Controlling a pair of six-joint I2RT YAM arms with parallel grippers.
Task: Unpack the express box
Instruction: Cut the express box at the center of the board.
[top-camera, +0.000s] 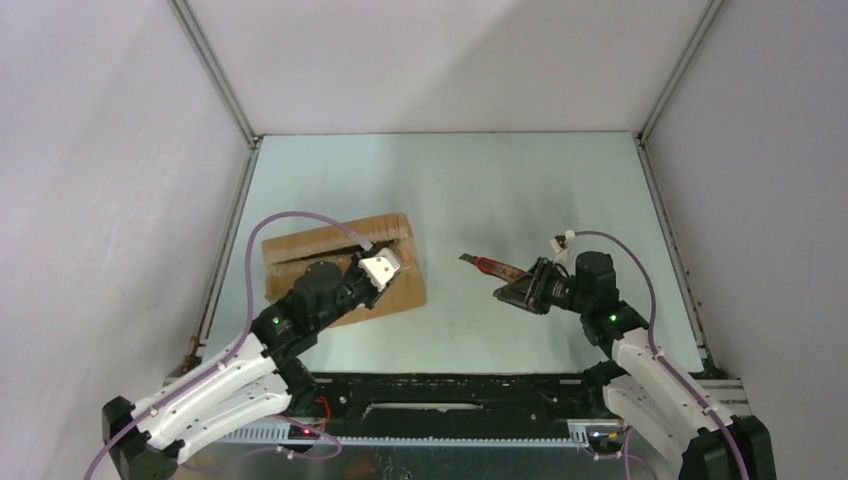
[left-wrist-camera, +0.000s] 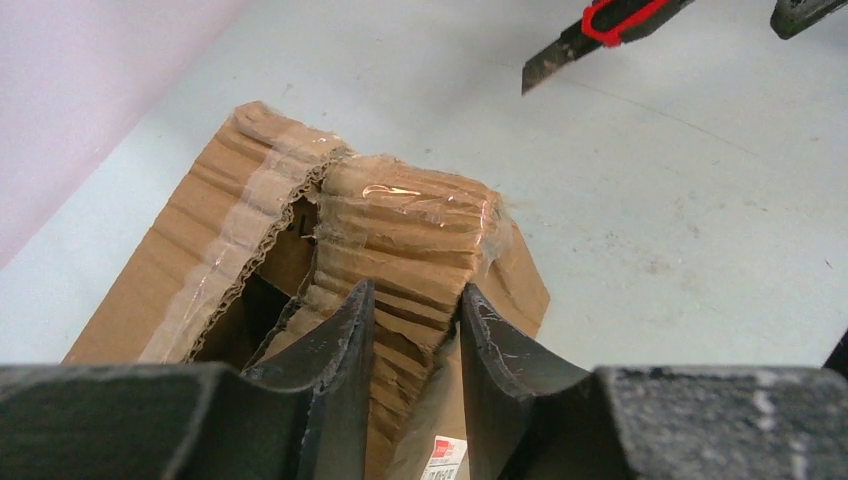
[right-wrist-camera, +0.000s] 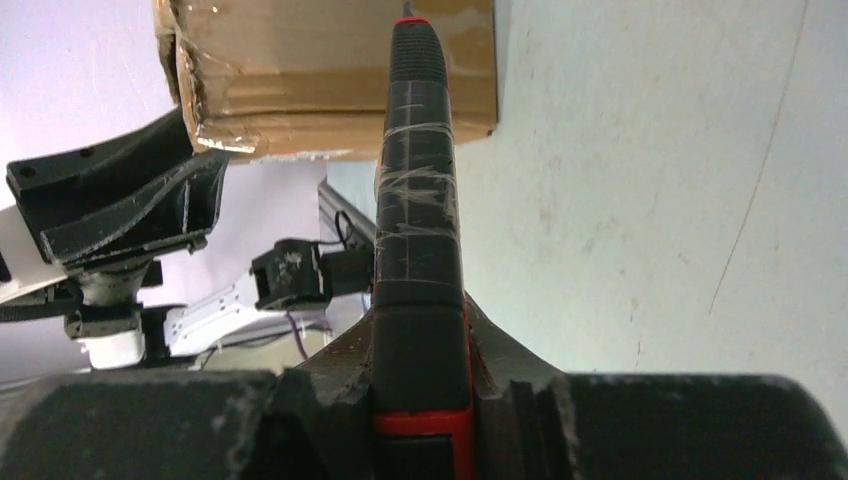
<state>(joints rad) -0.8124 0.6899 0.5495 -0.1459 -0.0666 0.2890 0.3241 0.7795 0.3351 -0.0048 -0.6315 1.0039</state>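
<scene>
— Pinching what, left side?
— My left gripper pinches the box's flap to lift it; box lies on the surface. The right gripper clamps the knife, held right of the box.

The express box is a brown corrugated carton lying flat under the left gripper, its long side slanted. Its top seam is split, and a dark gap shows just left of the fingers. One top flap lies flat, crumpled, pinched between the two fingers. Clear tape clings along the cut flap edges. A small white label with red print shows low between the fingers. The utility knife points its blade toward the box, apart from it.
</scene>
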